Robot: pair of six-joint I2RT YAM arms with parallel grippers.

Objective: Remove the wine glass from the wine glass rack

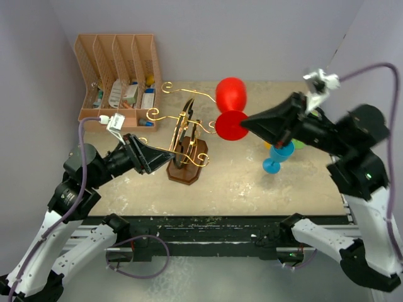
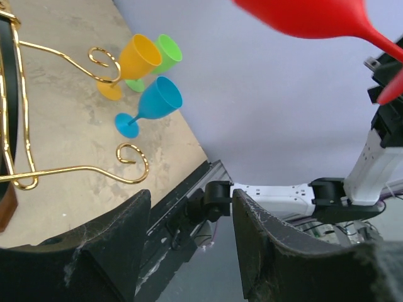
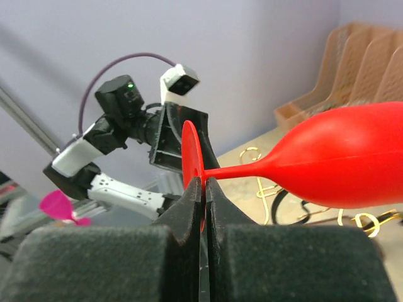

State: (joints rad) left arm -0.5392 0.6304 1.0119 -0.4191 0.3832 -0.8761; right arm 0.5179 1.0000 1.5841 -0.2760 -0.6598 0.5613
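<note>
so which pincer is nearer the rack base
Left. The left pincer sits close beside the rack base, on its left; the right pincer is further off on the other side, shut on the red glass.

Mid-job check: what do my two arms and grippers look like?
The left arm and right arm have white lower links and black joints. The left gripper and right gripper are black wedges with dark, fuzzy-padded fingers. A purple cable runs to a small white camera on each wrist. Pale purplish reflections show on the right arm.
</note>
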